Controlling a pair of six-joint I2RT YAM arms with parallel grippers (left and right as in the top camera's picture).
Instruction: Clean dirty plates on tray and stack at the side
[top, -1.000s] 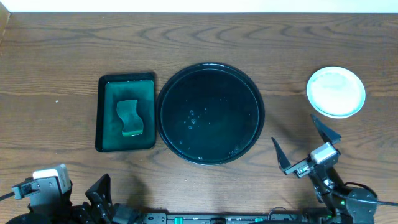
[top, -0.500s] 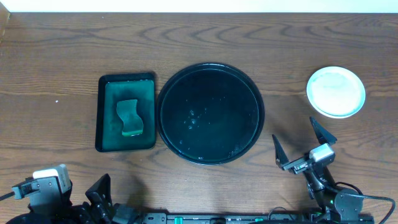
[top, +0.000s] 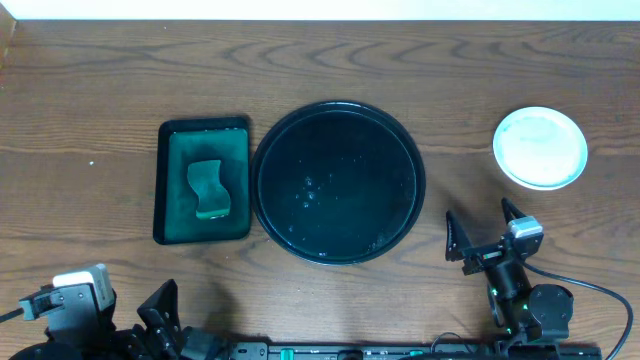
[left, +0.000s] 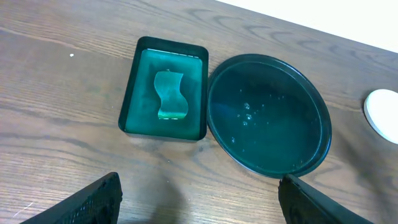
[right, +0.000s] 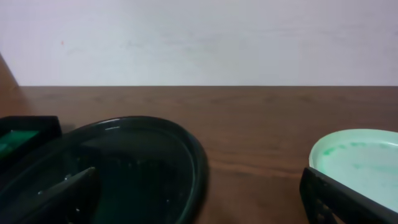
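The round black tray (top: 338, 110) sits mid-table with only water drops in it; it also shows in the left wrist view (left: 311, 106) and the right wrist view (right: 186, 146). The plates (top: 540, 147) sit as one pale mint-white round shape on the wood at the far right, seen too in the right wrist view (right: 357, 162) with faint green smears. How many plates are stacked there cannot be told. My right gripper (top: 485, 237) is open and empty, low at the front right, below the plates. My left gripper (left: 199, 199) is open and empty at the front left.
A rectangular dark-green tray (top: 170, 185) with a green sponge (top: 207, 188) in it stands just left of the black tray. Bare wood tabletop (top: 90, 100) lies at the far left and along the back.
My right gripper has come down lower and turned nearly level. The plates, both trays and the left arm have not moved.
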